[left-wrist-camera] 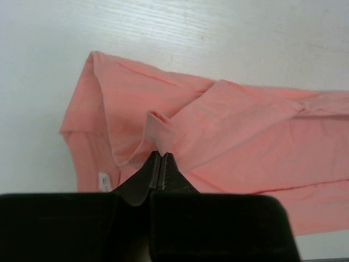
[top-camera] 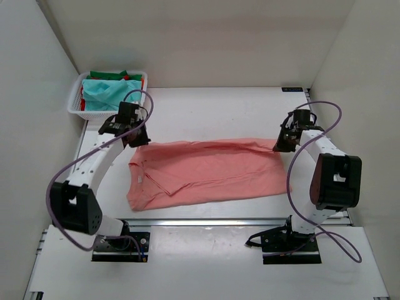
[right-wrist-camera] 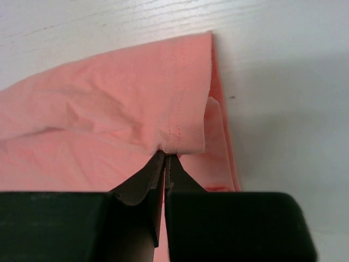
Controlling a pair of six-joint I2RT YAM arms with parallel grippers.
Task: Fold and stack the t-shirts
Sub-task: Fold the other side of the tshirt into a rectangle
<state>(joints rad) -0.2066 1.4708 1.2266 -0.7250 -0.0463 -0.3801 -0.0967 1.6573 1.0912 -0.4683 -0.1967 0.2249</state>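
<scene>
The salmon-pink t-shirt [top-camera: 206, 172] lies folded lengthwise across the middle of the table, collar end at the left. My left gripper [top-camera: 136, 139] is shut on a pinch of cloth at the shirt's far left edge, seen in the left wrist view [left-wrist-camera: 161, 154]. My right gripper [top-camera: 279, 145] is shut on the hemmed corner at the shirt's far right edge, seen in the right wrist view [right-wrist-camera: 166, 155]. Both hold the far edge lifted a little. The teal t-shirt [top-camera: 103, 94], green t-shirt [top-camera: 107, 75] and red t-shirt [top-camera: 134, 77] lie bundled in the basket.
The white lattice basket [top-camera: 78, 106] stands at the back left corner against the wall. White walls close in the table at the left, back and right. A metal rail [top-camera: 237, 220] runs along the table's near edge in front of the arm bases.
</scene>
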